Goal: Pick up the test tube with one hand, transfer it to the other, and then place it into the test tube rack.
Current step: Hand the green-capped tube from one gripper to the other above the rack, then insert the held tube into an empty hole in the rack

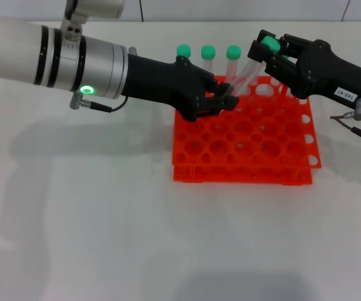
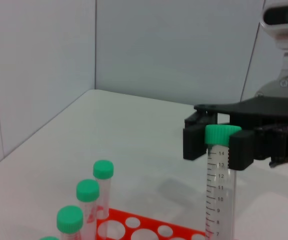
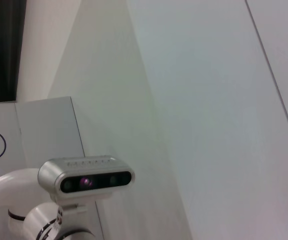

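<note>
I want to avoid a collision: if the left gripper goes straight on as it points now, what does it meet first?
Probably the test tube held by the right gripper; the left gripper points at its lower part, over the rack. Depth is unclear.

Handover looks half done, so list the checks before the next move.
1. Right gripper clamped on the green cap of the slim clear plastic test tube: ok.
2. Left gripper at the tube's lower end, hold on it: cannot tell.
3. Bright orange square plastic rack with free holes: ok.
4. Tube upright for insertion: not ok, it slants in the head view.
5. Tip lined up with a hole: cannot tell.
</note>
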Controlling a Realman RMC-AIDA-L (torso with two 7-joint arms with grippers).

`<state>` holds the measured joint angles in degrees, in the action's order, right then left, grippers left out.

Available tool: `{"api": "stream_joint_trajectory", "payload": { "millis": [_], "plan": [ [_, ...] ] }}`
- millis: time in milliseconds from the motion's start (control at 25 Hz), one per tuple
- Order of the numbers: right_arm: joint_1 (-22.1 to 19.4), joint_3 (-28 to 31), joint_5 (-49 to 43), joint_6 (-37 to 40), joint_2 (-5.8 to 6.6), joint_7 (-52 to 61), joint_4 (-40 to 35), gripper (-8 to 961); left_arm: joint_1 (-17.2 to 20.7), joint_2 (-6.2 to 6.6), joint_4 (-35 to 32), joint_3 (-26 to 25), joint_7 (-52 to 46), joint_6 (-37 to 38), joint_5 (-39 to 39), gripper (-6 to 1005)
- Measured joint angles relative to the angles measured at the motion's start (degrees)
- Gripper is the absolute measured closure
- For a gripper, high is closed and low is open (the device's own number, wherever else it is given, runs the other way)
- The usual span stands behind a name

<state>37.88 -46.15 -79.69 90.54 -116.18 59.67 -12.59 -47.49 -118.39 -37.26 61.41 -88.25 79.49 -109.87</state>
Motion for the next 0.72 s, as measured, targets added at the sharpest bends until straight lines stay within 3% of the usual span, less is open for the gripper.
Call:
{"api": "stream_joint_trajectory", "payload": {
  "millis": [160,400,560,720],
  "plan": [
    [0.0,0.0,-0.3,0.0,-0.03,0.0,0.3,689,0.1,-0.42,-2.1,0.6,-3.9,0.3,-0.1,807],
    [-0.3,0.1,-0.3,0.0,0.03,0.0,0.5,690,0.8,-0.61,-5.3,4.3,-9.5,0.3,-0.4,705],
    [-0.5,0.3,-0.3,0.0,0.22,0.0,0.3,690,1.7,-0.56,-7.7,4.6,-12.5,0.5,-1.4,514],
    [-0.5,0.3,-0.3,-0.4,0.44,0.0,-0.1,690,6.6,-0.55,-17.6,4.4,-18.0,0.5,-4.7,344]
  ]
}}
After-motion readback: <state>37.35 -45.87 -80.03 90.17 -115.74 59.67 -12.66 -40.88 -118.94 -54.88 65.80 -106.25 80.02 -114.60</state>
